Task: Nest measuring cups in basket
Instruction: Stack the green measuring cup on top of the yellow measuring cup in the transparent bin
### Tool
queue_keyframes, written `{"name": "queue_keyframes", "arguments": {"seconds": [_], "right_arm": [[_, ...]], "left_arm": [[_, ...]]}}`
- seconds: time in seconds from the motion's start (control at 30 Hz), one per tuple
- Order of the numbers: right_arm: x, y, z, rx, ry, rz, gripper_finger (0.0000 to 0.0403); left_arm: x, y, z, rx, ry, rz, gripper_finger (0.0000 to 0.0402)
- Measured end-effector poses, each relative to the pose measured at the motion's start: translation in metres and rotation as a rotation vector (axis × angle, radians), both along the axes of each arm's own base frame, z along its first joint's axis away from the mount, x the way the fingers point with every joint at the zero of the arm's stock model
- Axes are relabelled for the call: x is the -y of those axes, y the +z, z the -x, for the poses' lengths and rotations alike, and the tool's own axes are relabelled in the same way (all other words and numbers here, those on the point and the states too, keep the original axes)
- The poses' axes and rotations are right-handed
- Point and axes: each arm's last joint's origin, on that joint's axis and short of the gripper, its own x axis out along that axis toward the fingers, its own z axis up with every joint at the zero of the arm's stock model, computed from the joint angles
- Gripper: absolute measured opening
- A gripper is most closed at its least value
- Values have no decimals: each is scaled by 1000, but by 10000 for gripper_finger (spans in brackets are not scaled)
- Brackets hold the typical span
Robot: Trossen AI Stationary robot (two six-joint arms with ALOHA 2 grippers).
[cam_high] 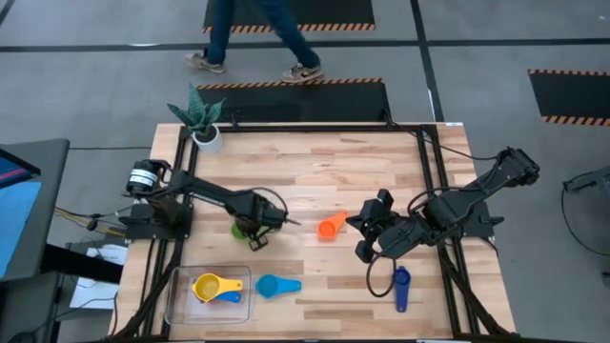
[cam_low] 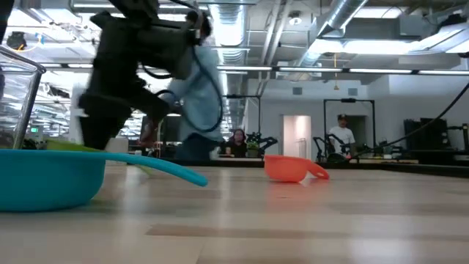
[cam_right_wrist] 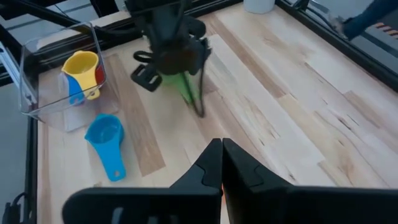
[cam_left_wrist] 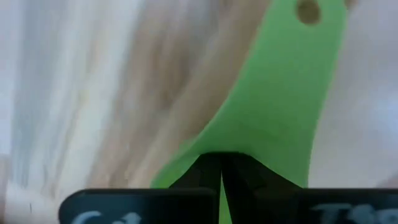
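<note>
The light blue cup [cam_low: 44, 176] lies nearest, unnested. At the worktop's [cam_high: 315, 171] nine o'clock, the left claw [cam_high: 250, 225] grips the green cup [cam_right_wrist: 183, 84] for basket [cam_high: 176, 295] transfer; the right claw [cam_high: 374, 229] waits pinched, empty.

Measuring cups: yellow cup [cam_high: 207, 285] over a medium blue cup [cam_high: 229, 296] in the clear basket [cam_high: 174, 307]; light blue cup [cam_high: 275, 285] just right of it; green cup [cam_high: 238, 230] under the dark left gripper [cam_high: 255, 227]; orange-red cup [cam_high: 331, 225] mid-table; dark blue cup [cam_high: 401, 287] near right. Pale striped wood table [cam_high: 324, 171]; white pot [cam_high: 208, 139] with green plant, far left.
</note>
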Motion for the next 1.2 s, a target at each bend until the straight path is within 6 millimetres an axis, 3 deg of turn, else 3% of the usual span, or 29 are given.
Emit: {"name": "queue_keyframes", "arguments": {"seconds": [0.27, 0.47, 0.63, 0.87, 1.2], "right_arm": [[2, 0, -1, -2, -9, 1, 23], [3, -1, -1, -6, -11, 3, 19], [8, -1, -3, -13, -29, 7, 25], [16, -1, -6, -13, -63, 7, 23], [17, -1, -6, -25, -51, 17, 26]], "left_arm": [[-17, 21, -34, 240, 36, 8, 0], [3, 42, -43, 259, -41, 163, 0], [16, 55, -50, 321, -103, 58, 0], [11, 69, -62, 429, -58, -108, 0], [8, 70, -62, 435, 25, -116, 10]]}}
